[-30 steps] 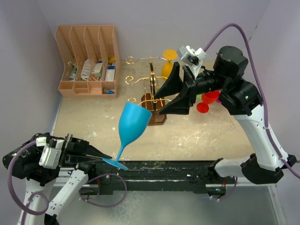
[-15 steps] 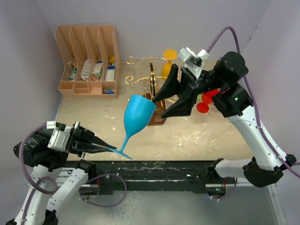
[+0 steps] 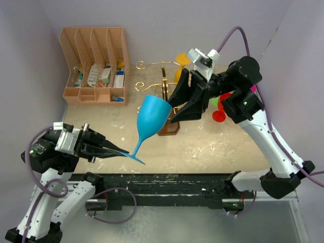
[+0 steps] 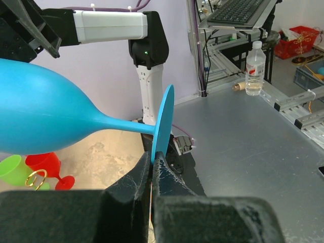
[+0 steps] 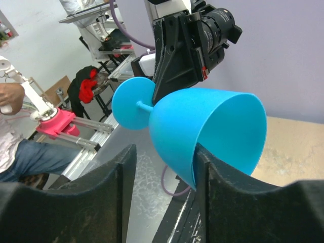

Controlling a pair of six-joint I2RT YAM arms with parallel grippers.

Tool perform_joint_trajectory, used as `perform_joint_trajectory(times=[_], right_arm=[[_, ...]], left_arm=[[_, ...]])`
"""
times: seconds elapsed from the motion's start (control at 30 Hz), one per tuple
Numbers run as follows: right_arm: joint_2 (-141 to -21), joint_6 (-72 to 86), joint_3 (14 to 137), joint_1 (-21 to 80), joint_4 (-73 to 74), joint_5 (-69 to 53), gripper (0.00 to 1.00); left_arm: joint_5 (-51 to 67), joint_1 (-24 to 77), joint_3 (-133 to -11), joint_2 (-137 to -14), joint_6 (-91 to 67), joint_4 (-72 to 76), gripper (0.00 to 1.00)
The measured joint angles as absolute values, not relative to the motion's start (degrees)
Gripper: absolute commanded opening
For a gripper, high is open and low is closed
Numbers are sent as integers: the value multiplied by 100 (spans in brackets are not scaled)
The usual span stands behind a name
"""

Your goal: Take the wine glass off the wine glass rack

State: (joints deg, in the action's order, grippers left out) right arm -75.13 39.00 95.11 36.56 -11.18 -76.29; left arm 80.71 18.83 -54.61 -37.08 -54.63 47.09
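Above the near-left table (image 3: pixel 217 147), left pincer (image 3: pixel 129 151) is clamped tight on the foot rim of the blue wine glass (image 3: pixel 152 116). Glass hangs in the air, off the wine glass rack (image 3: pixel 164 83) just behind it. Bowl tilts up toward the right pincer (image 3: pixel 172 112), jaws part-open either side of its near wall, gap showing on one side. Looks like a handover for a steadier bowl grip.

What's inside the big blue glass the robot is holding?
Nothing that shows. The right wrist view looks into the blue wine glass and finds only smooth blue wall. Its deepest part, near the stem, is hidden by the glass's own side.
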Motion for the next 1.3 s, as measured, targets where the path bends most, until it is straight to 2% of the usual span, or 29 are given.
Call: perform_joint_trajectory(times=[0.07, 0.17, 0.2, 0.3, 0.5, 0.57, 0.67, 0.8, 0.93, 1.07, 1.17, 1.23, 1.3], right_arm=[[-7544, 3972, 9500, 3660, -1236, -7631, 33], [-7550, 4123, 9397, 3660, -1461, -7647, 3], [-7553, 4180, 9369, 3662, -1514, -7679, 0], [-7516, 4421, 9327, 3677, -1568, -7979, 0], [-7227, 4423, 9192, 3686, -1564, -8064, 0], [-7137, 4333, 9135, 3699, -1496, -8044, 0], [-6971, 3717, 9192, 3699, -628, -7835, 0], [-6847, 2569, 9717, 3686, 1212, -6840, 0], [-6757, 2088, 10309, 3708, 2567, -5430, 0], [-6836, 2032, 11148, 3798, 3820, -3795, 0], [-7019, 1927, 11891, 3774, 4525, -1909, 0], [-7201, 1881, 12372, 3675, 4847, -484, 0], [-7419, 1844, 12748, 3605, 5146, 624, 0]], left_arm=[[8071, 1885, -5443, -3811, -5555, 4882, 0], [8077, 1896, -5439, -3944, -5660, 5089, 0], [8112, 1900, -5435, -3977, -5697, 5153, 0], [8259, 1911, -5358, -4027, -5704, 5238, 0], [8138, 1916, -5343, -4056, -5358, 4849, 40], [7975, 1916, -5343, -4045, -5124, 4515, 63], [7658, 1916, -5380, -3931, -4574, 3638, 75], [7225, 1916, -5605, -3780, -3765, 2447, 82], [6823, 1916, -5686, -3736, -3409, 1951, 84], [6298, 1914, -5686, -3820, -3319, 1697, 82], [5964, 1905, -5708, -3946, -3345, 1468, 69], [5804, 1914, -5826, -4034, -3336, 1135, 52], [5566, 1916, -6099, -4189, -3297, 760, 47]])
